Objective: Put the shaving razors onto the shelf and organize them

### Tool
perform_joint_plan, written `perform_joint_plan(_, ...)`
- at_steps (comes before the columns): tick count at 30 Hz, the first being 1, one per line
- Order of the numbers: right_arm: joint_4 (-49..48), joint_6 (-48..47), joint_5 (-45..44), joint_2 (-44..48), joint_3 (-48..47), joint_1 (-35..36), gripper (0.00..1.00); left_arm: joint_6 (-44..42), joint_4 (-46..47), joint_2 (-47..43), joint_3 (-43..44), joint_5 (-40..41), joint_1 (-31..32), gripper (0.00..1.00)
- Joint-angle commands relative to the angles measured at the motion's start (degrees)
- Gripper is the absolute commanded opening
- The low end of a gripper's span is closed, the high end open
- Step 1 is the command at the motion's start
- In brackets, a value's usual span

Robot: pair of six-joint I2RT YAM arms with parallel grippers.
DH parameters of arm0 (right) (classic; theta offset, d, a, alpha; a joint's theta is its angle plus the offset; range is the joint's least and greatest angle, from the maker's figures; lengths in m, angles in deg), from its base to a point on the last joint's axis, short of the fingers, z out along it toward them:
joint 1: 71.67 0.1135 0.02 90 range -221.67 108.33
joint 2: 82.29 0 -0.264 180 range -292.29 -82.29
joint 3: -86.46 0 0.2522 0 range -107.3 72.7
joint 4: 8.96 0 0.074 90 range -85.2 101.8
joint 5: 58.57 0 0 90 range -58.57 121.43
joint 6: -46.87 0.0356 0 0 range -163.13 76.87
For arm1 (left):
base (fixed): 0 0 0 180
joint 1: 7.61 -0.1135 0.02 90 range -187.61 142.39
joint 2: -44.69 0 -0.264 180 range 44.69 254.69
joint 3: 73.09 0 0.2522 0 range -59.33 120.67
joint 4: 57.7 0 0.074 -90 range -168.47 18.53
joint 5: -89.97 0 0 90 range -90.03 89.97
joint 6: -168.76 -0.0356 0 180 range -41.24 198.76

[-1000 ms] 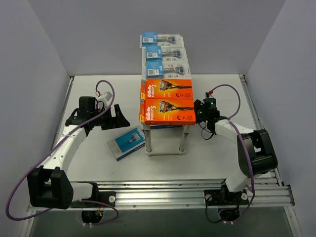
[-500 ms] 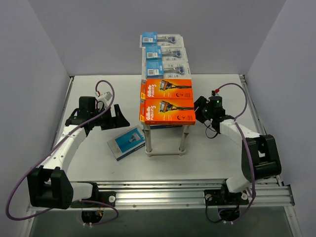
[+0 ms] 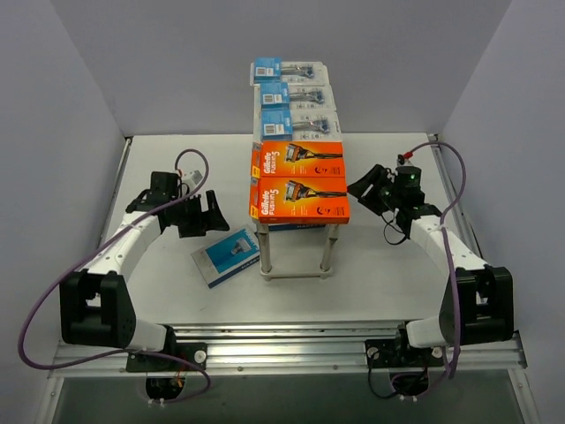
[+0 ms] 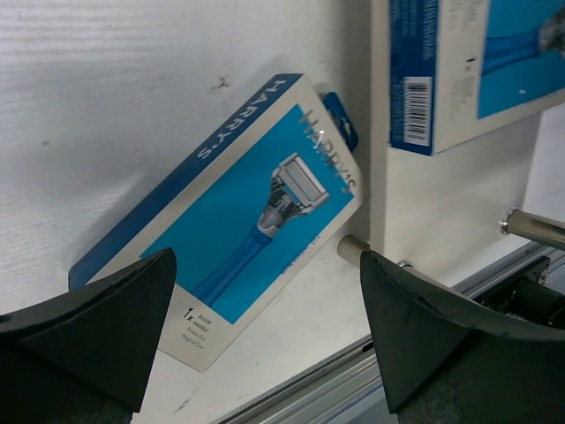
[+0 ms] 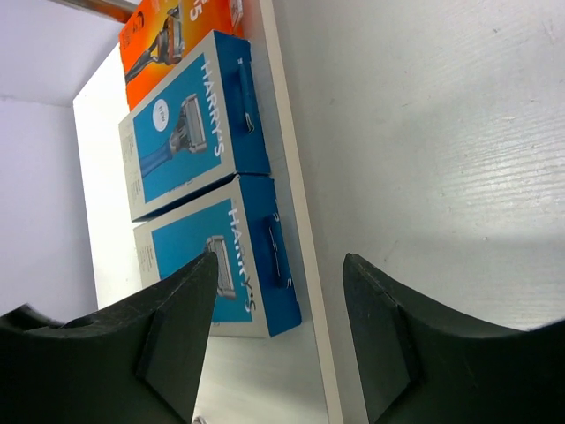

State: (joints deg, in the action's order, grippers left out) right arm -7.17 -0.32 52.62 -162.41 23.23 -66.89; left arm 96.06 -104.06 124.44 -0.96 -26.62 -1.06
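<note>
The right gripper (image 3: 364, 193) had backed away from the shelf (image 3: 328, 252), fingers apart and empty, leaving two blue boxes (image 5: 196, 124) on its lower tier. The left gripper (image 3: 212, 215), also spread wide, had edged toward the last blue box (image 3: 228, 255), which lay on the table (image 3: 371, 283) beside the shelf and was probably next.

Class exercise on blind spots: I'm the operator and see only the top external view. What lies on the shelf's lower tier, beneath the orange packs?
Observer: The right wrist view shows a blue Harry's box lying flat there beside a second box.
Operator: And the loose pack: which brand?
Observer: Left wrist view: also Harry's, face up, picturing a blue-handled razor.
</note>
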Motion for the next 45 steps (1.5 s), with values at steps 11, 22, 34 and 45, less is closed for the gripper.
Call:
perform_joint_plan(11, 2.56, -6.59, 10.53, 6.11, 6.75, -8.36, 0.56, -1.92, -4.13, 7.96, 3.24, 8.74, 0.66, 0.94)
perform_joint_plan(22, -1.03, -7.48, 19.85, 4.53, 9.39, -14.53, 0.56, -2.71, -5.28, 16.57, 4.65, 10.06, 0.84, 0.94)
perform_joint_plan(34, -3.5, -7.04, 20.82, 2.78, 10.98, -14.97, 0.56, -2.71, -8.09, 23.53, 7.81, 18.41, -0.82, 0.94)
perform_joint_plan(45, -3.68, -7.03, 21.35, 2.25, 11.06, -15.15, 0.56, -0.25, -6.42, 22.12, 6.41, 14.11, -13.22, 0.94)
